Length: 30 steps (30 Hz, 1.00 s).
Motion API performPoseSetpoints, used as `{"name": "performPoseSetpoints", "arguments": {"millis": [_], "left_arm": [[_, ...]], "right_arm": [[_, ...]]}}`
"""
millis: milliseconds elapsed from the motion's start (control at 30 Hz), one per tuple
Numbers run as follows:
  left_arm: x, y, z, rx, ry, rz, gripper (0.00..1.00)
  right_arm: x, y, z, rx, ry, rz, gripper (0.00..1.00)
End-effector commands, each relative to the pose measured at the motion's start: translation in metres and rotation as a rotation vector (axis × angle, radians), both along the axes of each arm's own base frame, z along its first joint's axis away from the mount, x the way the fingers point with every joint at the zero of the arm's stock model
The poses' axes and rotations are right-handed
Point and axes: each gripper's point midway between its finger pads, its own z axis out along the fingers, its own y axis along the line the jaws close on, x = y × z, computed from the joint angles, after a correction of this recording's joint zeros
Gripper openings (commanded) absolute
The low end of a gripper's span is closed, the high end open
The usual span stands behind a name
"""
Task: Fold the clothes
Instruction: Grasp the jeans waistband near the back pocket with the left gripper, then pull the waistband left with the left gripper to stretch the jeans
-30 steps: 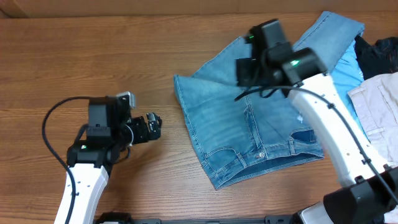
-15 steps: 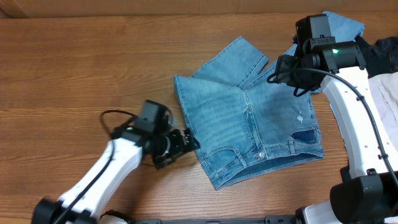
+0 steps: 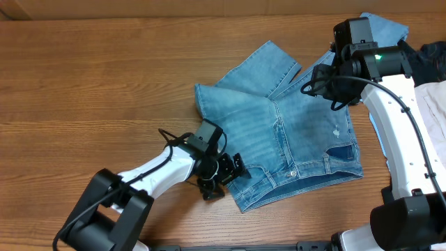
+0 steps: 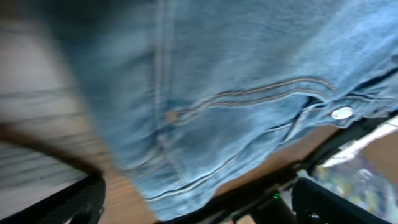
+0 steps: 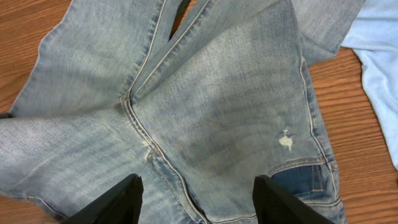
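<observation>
Left arm has swung in from bare wood to the waistband corner of the jeans [image 3: 279, 139], and the right arm has drawn back from over their middle to their leg end.

Left gripper [image 3: 233, 174] sits at the jeans' edge beside the waistband, fingers spread wide with nothing clamped. Its blurred wrist view shows denim [image 4: 217, 74], a curved pocket seam and the metal button [image 4: 342, 113]. Right gripper [image 3: 329, 87] hovers over the jeans, jaws partly apart and empty. Its wrist view shows the jeans' centre seam [image 5: 140, 124], a small frayed spot [image 5: 286, 140] and a darker patch [image 5: 305, 177]. Overhead, one leg end is partly hidden under the right arm. Beside the jeans lie a black garment [image 3: 421, 59], a pale garment [image 3: 425, 118] and a light-blue cloth [image 3: 390, 77], all cut off by the frame edge.
</observation>
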Motion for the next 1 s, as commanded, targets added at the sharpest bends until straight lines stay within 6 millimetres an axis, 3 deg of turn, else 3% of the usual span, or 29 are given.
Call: {"name": "performPoseSetpoints", "arguments": {"millis": [0, 67, 133, 167, 200, 400, 467, 533, 633, 767, 867, 933, 967], "left_arm": [[0.005, -0.007, -0.014, -0.004, 0.009, 0.014, 0.9], [0.012, -0.011, -0.014, -0.024, -0.02, 0.014, 0.75], [0.016, -0.014, -0.012, -0.039, -0.042, 0.013, 0.39], [0.017, -0.014, -0.012, -0.043, -0.048, 0.014, 0.12], [0.018, -0.015, -0.012, -0.045, -0.053, 0.011, 0.04], [0.024, -0.014, 0.001, -0.095, -0.126, -0.047, 0.04], [0.033, -0.006, 0.013, -0.107, -0.181, -0.061, 0.04], [0.047, 0.016, 0.026, -0.074, -0.259, -0.068, 0.04], [0.074, 0.079, 0.045, 0.099, -0.358, -0.016, 0.04], [0.124, 0.197, 0.091, 0.388, -0.509, 0.158, 0.04], [0.171, 0.292, 0.151, 0.509, -0.681, 0.352, 0.04], [0.196, 0.362, 0.202, 0.557, -0.794, 0.533, 0.05], [0.203, 0.383, 0.221, 0.553, -0.832, 0.582, 0.41]], "right_arm": [[0.001, -0.002, 0.02, 0.006, -0.058, -0.009, 0.6], [0.001, -0.002, 0.02, 0.006, -0.058, -0.009, 0.6], [0.0, -0.002, 0.02, 0.006, -0.056, -0.009, 0.6], [0.0, -0.002, 0.02, 0.006, -0.055, -0.009, 0.6], [0.0, -0.002, 0.02, 0.006, -0.055, -0.009, 0.59], [0.0, -0.004, 0.02, -0.004, -0.056, -0.013, 0.6], [0.0, -0.007, 0.02, -0.022, -0.058, -0.019, 0.6], [0.001, -0.01, 0.02, -0.036, -0.059, -0.025, 0.59], [0.001, -0.01, 0.02, -0.036, -0.06, -0.025, 0.6], [0.001, -0.01, 0.02, -0.036, -0.061, -0.025, 0.6], [0.002, -0.009, 0.021, -0.035, -0.065, -0.025, 0.6], [0.002, -0.009, 0.021, -0.035, -0.065, -0.025, 0.6], [0.002, -0.009, 0.021, -0.035, -0.065, -0.025, 0.6]]}}
